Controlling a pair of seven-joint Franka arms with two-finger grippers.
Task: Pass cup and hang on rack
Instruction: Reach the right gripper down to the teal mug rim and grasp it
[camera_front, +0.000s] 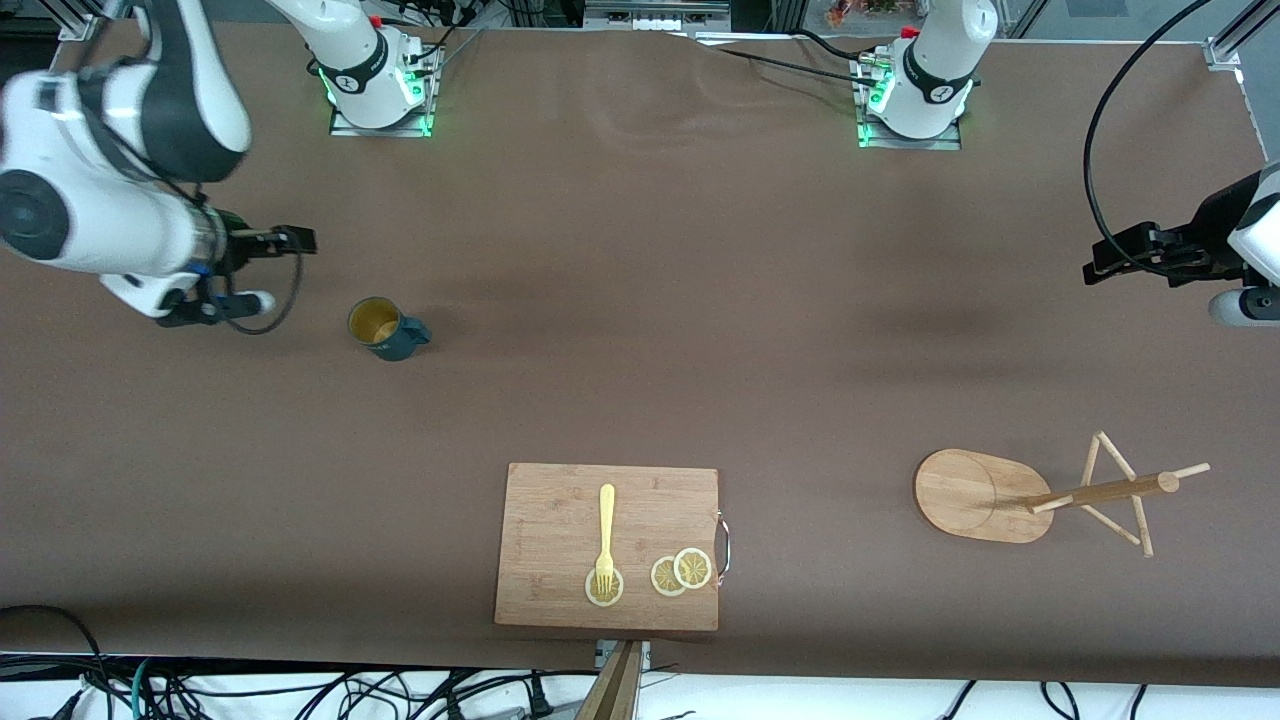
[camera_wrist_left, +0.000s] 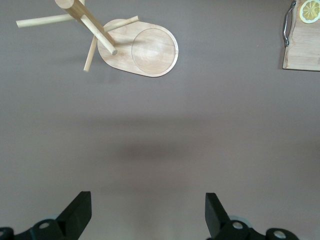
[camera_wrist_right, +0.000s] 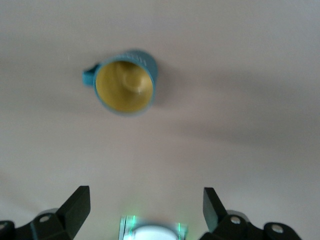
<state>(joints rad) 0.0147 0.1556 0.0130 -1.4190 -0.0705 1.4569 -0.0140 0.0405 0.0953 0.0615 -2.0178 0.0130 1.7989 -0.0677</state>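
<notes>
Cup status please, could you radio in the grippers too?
Both grippers open, empty: right gripper beside cup, left gripper waiting. Cup upright on table. Rack bare. Nothing blocking.

The table wears a matt brown covering, cloth-like with faint ripples near the top centre of the front view. The cup, left of centre, looks like glazed ceramic, teal outside and yellowish within, though its finish is hard to judge; the rack at lower right and the cutting board at bottom centre are pale, smooth wood with visible grain. The board carries a thin shiny metal handle, and the arm shells at upper left are glossy white and black plastic.
</notes>
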